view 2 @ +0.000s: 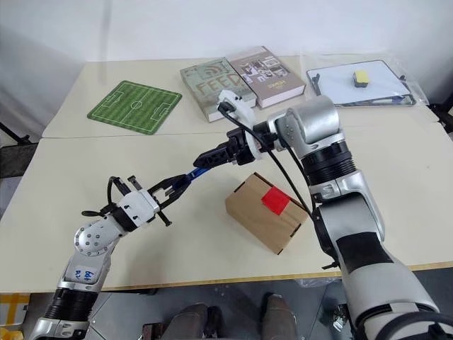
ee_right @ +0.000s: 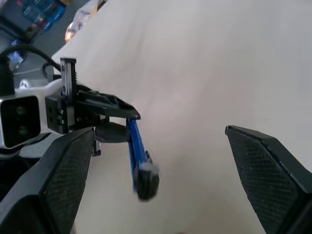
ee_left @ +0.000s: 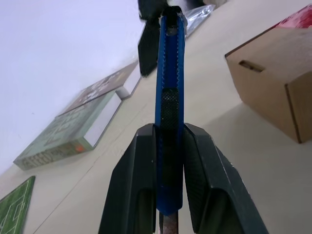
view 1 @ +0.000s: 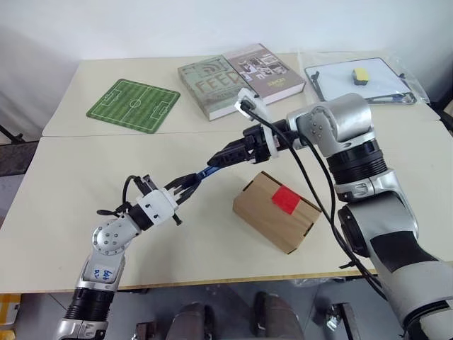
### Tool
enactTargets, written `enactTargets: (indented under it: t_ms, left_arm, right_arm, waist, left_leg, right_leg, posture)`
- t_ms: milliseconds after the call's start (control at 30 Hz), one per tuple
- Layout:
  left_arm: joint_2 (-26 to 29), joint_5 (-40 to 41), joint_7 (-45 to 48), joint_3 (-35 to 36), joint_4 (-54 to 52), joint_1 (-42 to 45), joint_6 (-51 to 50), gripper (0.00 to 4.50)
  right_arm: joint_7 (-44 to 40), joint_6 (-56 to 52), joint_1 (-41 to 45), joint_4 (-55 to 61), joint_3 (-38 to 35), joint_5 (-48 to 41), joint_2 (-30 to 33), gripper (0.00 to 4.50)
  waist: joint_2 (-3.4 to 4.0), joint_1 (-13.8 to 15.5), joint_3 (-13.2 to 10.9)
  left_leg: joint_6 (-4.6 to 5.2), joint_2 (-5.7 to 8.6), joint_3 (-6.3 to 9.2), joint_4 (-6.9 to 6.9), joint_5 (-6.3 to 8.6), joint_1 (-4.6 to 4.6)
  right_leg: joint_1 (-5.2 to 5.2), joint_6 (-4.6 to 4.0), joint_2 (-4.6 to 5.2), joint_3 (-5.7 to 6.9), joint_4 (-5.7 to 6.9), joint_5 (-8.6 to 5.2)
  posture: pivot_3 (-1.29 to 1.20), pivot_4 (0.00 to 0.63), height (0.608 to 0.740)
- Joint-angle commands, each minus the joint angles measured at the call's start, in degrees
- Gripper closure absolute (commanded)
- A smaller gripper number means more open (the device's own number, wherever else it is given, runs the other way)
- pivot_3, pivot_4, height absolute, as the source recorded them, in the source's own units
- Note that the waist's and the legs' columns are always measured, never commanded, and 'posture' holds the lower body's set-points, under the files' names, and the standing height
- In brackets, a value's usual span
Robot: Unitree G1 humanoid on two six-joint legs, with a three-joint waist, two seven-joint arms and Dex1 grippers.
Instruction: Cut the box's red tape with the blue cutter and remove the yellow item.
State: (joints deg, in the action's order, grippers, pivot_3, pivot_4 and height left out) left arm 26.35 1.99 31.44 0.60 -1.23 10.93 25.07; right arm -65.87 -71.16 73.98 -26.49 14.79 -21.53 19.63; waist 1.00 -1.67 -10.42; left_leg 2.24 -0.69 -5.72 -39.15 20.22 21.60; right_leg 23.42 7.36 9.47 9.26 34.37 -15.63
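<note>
Two pale desks (view 1: 85, 205) sit pushed together in front of you, a thin seam running across between them, with a white wall behind the far one. Taking the box (view 1: 277, 211) as your landmark: far to its left and beyond the seam lies a green football-pitch mat (view 1: 133, 105). Nearer you, left of the box, the left hand (view 1: 185, 188) is lifted off the desk with its fingers (ee_left: 141, 185) clamped on the blue cutter (ee_left: 170, 97), which slants up and away toward the other arm. Beyond the box, across the seam, two hardcover books (view 1: 241, 78) lie side by side.

The box itself rests on the near desk, turned at an angle, flaps shut, with the red tape (view 1: 286, 198) on its top face. Just above and behind it, the right hand (view 1: 230, 156) points toward the left one with its jaws standing wide apart; the right wrist view shows the cutter's far tip between those spread fingers (ee_right: 63, 170), touching neither of them.

Far behind the box to the right, a whiteboard (view 1: 361, 81) carries a yellow-and-grey eraser (view 1: 361, 75).

For room to move, you have bare desk left of the box out to the desk's left edge, and a bare stretch to its right. The near edge of the desk runs close in front of the box.
</note>
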Motion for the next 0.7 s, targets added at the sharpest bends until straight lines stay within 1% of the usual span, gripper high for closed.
enactTargets:
  t_ms: [33, 67, 167, 233, 267, 433, 533, 700]
  left_arm:
    - [-0.1, 0.9, -0.1, 0.2, -1.1, 0.2, 1.3, 4.07]
    - [-0.1, 0.9, -0.2, 0.2, -1.2, 0.2, 1.3, 4.07]
    - [-0.2, 0.8, -0.4, 0.2, -1.5, 0.2, 1.0, 4.07]
    - [-0.3, 0.8, -0.5, 0.2, -1.8, 0.1, 0.7, 4.07]
    - [-0.4, 0.8, -0.6, 0.1, -2.0, 0.1, 0.5, 4.07]
    - [-0.6, 0.8, -0.7, 0.2, -2.3, 0.1, 0.1, 4.07]
    - [-0.7, 0.7, -1.1, 0.6, -2.1, 0.4, 0.0, 4.07]
    - [-0.4, 0.8, -1.2, 0.7, -1.1, 1.3, -0.1, 4.07]
  right_arm:
    - [-2.3, 1.8, 2.4, -0.3, 0.9, -1.0, -0.2, 0.05]
    - [-2.7, 2.1, 2.6, -0.5, 1.3, -0.9, -0.2, 0.05]
    - [-3.8, 2.6, 2.8, -0.9, 2.4, -0.8, 0.1, 0.58]
    - [-4.3, 2.7, 2.9, -1.1, 2.9, -0.7, 0.3, 1.21]
    - [-4.5, 2.7, 3.0, -1.2, 3.0, -0.7, 0.4, 1.63]
    - [-5.2, 3.0, 3.0, -1.1, 3.5, -0.3, 1.2, 3.42]
    - [-6.0, 3.4, 2.4, -0.2, 4.8, 0.2, 2.3, 4.36]
    - [-8.2, 4.3, 1.6, 0.6, 7.2, 0.5, 4.0, 4.35]
  waist:
    - [0.0, 0.0, 0.0]
    - [0.0, 0.1, 0.0]
    - [0.0, 0.0, 0.0]
    - [0.0, 0.0, 0.0]
    - [0.0, 0.0, 0.0]
    - [0.0, 0.1, 0.0]
    - [0.0, 0.0, 0.0]
    - [-0.01, 0.1, 0.0]
  left_leg:
    - [0.0, 0.0, 0.0, 0.0, 0.0, 0.0]
    - [0.0, 0.0, 0.0, 0.0, 0.0, 0.0]
    - [0.0, 0.0, 0.01, 0.0, 0.0, 0.01]
    - [0.0, 0.0, 0.01, 0.0, 0.0, 0.0]
    - [0.0, 0.0, 0.02, 0.0, 0.0, 0.0]
    - [0.0, 0.0, 0.02, -0.01, 0.0, 0.0]
    - [0.0, 0.0, 0.02, -0.01, 0.0, 0.0]
    - [0.0, 0.01, 0.02, -0.02, 0.0, 0.01]
  right_leg:
    - [0.0, 0.0, 0.0, 0.0, 0.0, 0.0]
    - [0.0, 0.0, 0.0, 0.0, 0.0, 0.0]
    - [0.0, 0.0, 0.0, 0.0, 0.0, 0.0]
    - [0.0, 0.0, 0.0, 0.0, 0.0, 0.0]
    - [0.0, 0.0, 0.0, 0.01, 0.0, 0.0]
    - [0.0, 0.0, 0.0, 0.0, 0.0, 0.0]
    - [0.0, 0.0, 0.0, 0.01, 0.0, 0.0]
    - [0.0, 0.0, 0.0, 0.0, 0.0, 0.0]
  posture:
    - [0.0, 0.15, 0.74]
    - [0.0, 0.15, 0.74]
    - [0.0, 0.15, 0.74]
    - [0.0, 0.15, 0.74]
    - [0.0, 0.15, 0.74]
    - [0.0, 0.15, 0.74]
    - [0.0, 0.15, 0.74]
    - [0.0, 0.15, 0.74]
